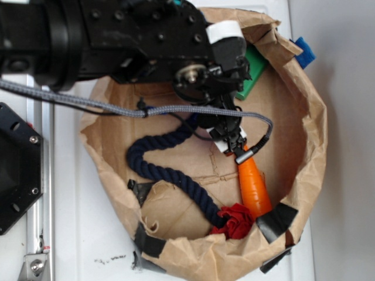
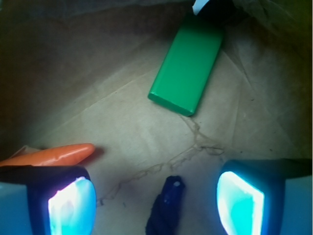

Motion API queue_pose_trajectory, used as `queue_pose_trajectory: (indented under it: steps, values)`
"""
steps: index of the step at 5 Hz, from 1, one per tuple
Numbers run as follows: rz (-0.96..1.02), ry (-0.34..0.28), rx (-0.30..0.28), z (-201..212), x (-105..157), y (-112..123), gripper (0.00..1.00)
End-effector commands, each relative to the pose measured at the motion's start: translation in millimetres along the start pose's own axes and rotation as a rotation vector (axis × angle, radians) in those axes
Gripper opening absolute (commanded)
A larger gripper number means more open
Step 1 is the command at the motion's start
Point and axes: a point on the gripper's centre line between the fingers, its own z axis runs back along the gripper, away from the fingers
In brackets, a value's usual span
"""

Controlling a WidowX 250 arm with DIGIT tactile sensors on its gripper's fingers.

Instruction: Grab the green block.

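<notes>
The green block lies flat on the brown paper at the back right of the bag, partly hidden by my arm. In the wrist view the green block sits ahead, slightly right of centre, clear of both fingers. My gripper hovers over the bag floor, open and empty. In the wrist view the gripper shows its two lit pads wide apart, with only the end of a rope between them on the paper below. The left finger is next to the tip of an orange cone.
A crumpled brown paper bag walls in everything. A dark blue rope snakes across its floor, its end in the wrist view. The orange cone and a red cloth lie near the front. Blue tape sticks outside the rim.
</notes>
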Motion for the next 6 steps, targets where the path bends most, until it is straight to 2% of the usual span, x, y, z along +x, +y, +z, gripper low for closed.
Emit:
queue_pose_trajectory:
  steps: [1, 4, 6]
  values:
    - [0.062, -0.083, -0.008, 13, 32, 15, 1.0]
    - [0.024, -0.1, 0.023, 0, 42, 6, 1.0]
    - [0.028, -0.11, 0.012, -7, 45, 1, 1.0]
